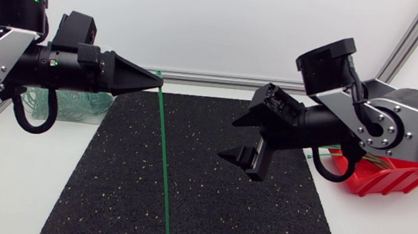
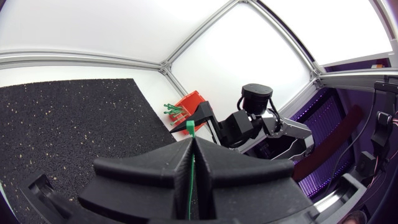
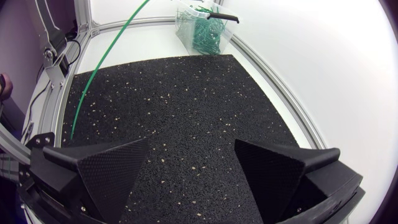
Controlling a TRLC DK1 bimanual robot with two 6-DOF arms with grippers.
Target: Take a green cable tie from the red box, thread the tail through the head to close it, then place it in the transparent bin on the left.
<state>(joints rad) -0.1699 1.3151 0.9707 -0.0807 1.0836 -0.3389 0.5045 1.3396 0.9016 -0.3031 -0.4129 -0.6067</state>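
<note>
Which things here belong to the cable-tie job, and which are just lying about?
Job:
- green cable tie, held in the left gripper
- red box
- transparent bin
- right gripper, open

Lying about:
- black mat
- nothing else on the table

Mat (image 1: 208, 195): black, flecked all over with small pale and tan specks. Green cable tie (image 1: 163, 167): bright green, plain. Red box (image 1: 393, 177): solid red, with green ties (image 2: 176, 111) showing at its rim. Transparent bin (image 3: 184, 28): clear, tinted by the deep green tie loops (image 3: 208, 34) inside. Left gripper (image 1: 154, 82) and right gripper (image 1: 226, 138): matte black, the right one's fingers (image 3: 99, 171) finely stippled. Left arm (image 1: 1, 56) and right arm (image 1: 411, 115): silver-grey links, black joints. Table (image 1: 23, 183): white. Frame rails (image 1: 221, 79): pale silver.
</note>
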